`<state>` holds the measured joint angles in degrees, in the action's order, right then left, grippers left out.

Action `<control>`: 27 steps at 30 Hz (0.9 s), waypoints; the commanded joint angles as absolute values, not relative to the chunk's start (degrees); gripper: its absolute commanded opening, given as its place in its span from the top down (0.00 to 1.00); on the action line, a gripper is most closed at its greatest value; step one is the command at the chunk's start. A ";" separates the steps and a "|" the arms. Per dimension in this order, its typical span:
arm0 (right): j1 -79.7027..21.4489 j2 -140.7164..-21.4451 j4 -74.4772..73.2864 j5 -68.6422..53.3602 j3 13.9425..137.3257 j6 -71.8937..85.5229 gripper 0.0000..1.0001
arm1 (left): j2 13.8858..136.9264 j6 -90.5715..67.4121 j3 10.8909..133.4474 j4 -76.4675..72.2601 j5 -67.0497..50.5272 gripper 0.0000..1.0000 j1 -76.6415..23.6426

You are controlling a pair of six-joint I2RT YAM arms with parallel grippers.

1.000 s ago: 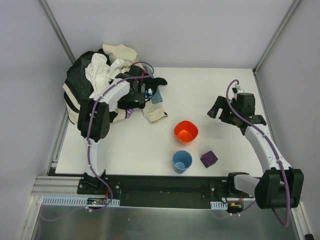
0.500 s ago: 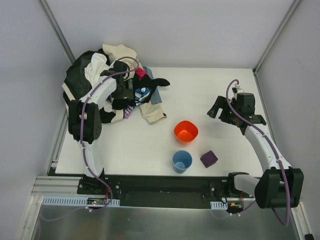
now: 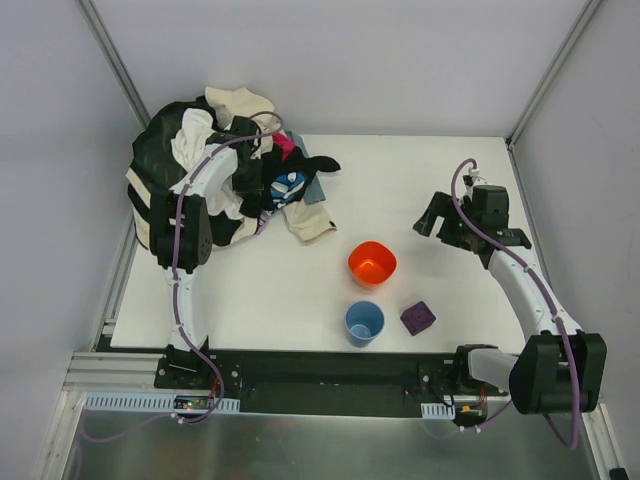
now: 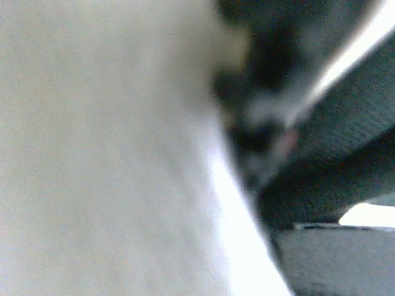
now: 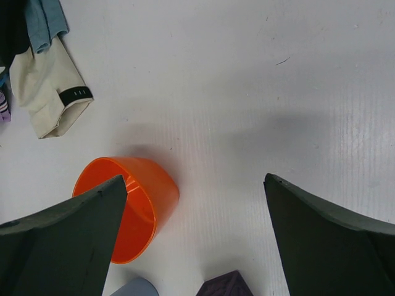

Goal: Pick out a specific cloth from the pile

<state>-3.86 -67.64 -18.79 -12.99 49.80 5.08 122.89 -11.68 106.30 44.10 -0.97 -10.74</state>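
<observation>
Currently reaching-and-grasping: left gripper [image 3: 261, 196] is burrowing into the pile [image 3: 160, 150], jaws buried, grip untellable. Lavender cloth [image 3: 258, 226] is peeking, seemingly, at the pile's near edge. Right gripper [image 5: 195, 179] is hovering wide open, empty. Next: pinching lavender alone, lifting.

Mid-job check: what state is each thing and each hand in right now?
pile: jumbled heap, far left corner.
left hand: down in the pile, jaws hidden by fabric.
right hand: open, holding nothing.
orange bowl: upright, empty.
blue cup: upright, empty.
purple block: lying beside the cup, not touching.
</observation>
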 commanded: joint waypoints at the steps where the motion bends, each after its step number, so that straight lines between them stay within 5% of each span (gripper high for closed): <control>1: -4.66 -67.50 -16.88 -14.68 51.24 5.36 0.04 | 122.26 -9.85 111.17 39.46 -11.85 0.93 -9.93; 3: -5.18 -67.94 -16.53 -15.03 51.68 5.89 0.04 | 122.43 -9.49 114.24 39.37 -15.02 1.00 -9.93; 13: -11.42 -71.10 -16.61 -13.80 55.98 7.56 0.04 | 120.33 -12.13 131.56 39.20 -24.08 1.00 -6.51; 20: -18.09 -75.40 -16.61 -12.04 60.64 8.88 0.04 | 116.72 -19.41 135.26 35.78 -25.75 1.00 4.64; 27: -24.07 -80.24 -16.35 -10.37 65.39 10.37 0.04 | 112.42 -21.36 132.90 33.93 -8.57 1.00 10.19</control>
<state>-21.47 -78.59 -17.85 -12.14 61.23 8.60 121.80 -20.40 131.24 42.19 -21.41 8.67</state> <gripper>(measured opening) 0.957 0.197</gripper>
